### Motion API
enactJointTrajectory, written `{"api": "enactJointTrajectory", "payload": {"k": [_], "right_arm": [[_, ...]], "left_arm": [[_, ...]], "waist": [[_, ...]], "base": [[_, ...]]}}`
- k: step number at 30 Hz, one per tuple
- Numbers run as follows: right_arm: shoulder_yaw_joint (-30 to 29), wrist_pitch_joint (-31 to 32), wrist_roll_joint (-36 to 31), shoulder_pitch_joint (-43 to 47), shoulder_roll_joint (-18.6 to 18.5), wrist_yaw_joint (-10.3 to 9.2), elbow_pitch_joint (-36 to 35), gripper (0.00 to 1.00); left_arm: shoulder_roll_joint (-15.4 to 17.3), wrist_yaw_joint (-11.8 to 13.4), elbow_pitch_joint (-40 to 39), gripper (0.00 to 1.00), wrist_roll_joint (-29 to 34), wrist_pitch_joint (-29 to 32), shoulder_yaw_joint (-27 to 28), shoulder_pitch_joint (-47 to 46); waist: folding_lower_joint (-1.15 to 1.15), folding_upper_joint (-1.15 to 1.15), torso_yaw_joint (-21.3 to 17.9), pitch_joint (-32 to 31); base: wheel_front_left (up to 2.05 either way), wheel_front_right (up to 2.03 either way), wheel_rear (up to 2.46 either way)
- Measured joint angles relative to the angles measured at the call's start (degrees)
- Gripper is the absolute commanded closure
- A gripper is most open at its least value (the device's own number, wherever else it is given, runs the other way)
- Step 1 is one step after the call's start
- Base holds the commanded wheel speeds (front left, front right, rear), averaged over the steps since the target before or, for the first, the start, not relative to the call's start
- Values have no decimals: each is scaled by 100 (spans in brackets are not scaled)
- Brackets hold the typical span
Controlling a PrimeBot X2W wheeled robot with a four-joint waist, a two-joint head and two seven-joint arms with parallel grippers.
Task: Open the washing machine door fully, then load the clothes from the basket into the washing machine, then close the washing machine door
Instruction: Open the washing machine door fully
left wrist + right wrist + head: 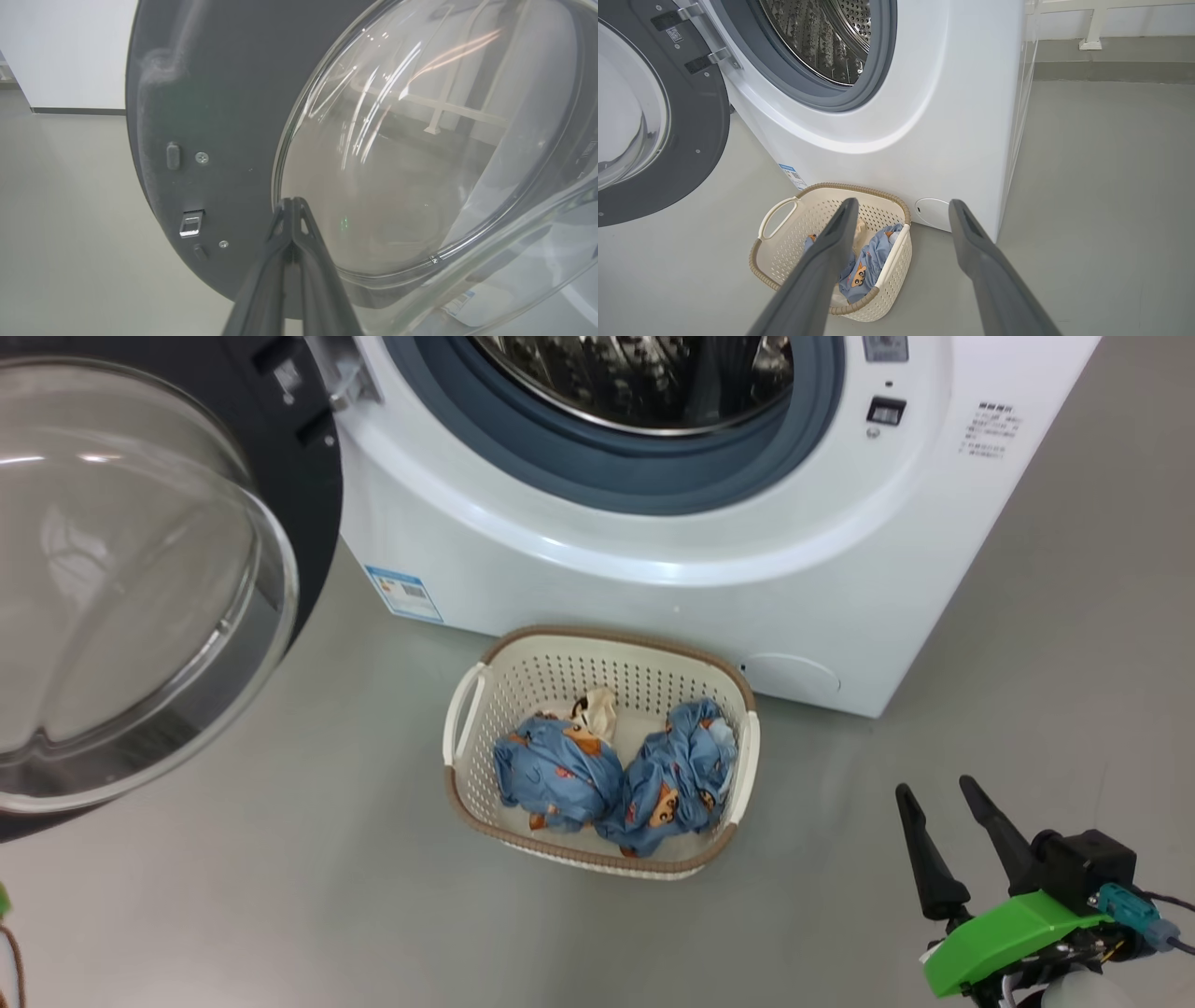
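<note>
The black-rimmed glass door [121,588] is swung open left of the white washing machine [579,588]. The cream basket [607,637] is set just before it, blue printed clothes [560,770] bunched inside.

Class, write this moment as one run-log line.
washing machine door: open | clothes: in basket | left gripper: shut, by door | right gripper: open, empty

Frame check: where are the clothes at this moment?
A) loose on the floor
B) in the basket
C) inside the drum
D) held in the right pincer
B: the clothes lie bunched inside the basket on the floor, and the right pincer is open with nothing between its fingers.
</note>
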Motion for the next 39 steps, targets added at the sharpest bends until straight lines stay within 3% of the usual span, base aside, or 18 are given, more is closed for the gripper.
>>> {"api": "enactJointTrajectory", "payload": {"k": [5, 10, 13, 14, 15, 17, 25, 39], "right_arm": [[31, 0, 2, 83, 21, 0, 31, 0], [64, 0, 33, 95, 26, 0, 44, 0], [77, 0, 59, 175, 29, 0, 46, 0], [73, 0, 60, 224, 35, 0, 52, 0], [70, 0, 60, 231, 36, 0, 52, 0], [67, 0, 85, 240, 37, 0, 53, 0], [-7, 0, 100, 300, 45, 0, 45, 0], [-87, 0, 100, 294, 43, 0, -10, 0]], "left_arm": [[-260, -257, -463, 99, 172, 0, 5, 572], [-385, -425, -750, 64, 220, 0, -69, 851], [-487, -506, -996, 50, 221, 0, -189, 1078], [-563, -532, -1158, 36, 220, 0, -276, 1244], [-599, -545, -1245, 12, 218, 0, -324, 1332], [-661, -548, -1418, 0, 192, 0, -520, 1498], [-703, -548, -2065, 0, -238, 0, -1682, 2041], [-650, -548, -2603, 0, -560, 0, -2802, 2295]], "waist": [[0, 0, 57, -291], [0, 0, 69, -440], [0, 0, 40, -530], [0, 0, -7, -579], [0, 0, -35, -600], [0, 0, -96, -647], [0, 0, -414, -738], [0, 0, -1109, -764]], "base": [[0, 0, 0], [0, 0, 0], [0, 0, 0], [0, 0, 0], [0, 0, 0], [0, 0, 0], [0, 0, 0], [0, 0, 0]]}}
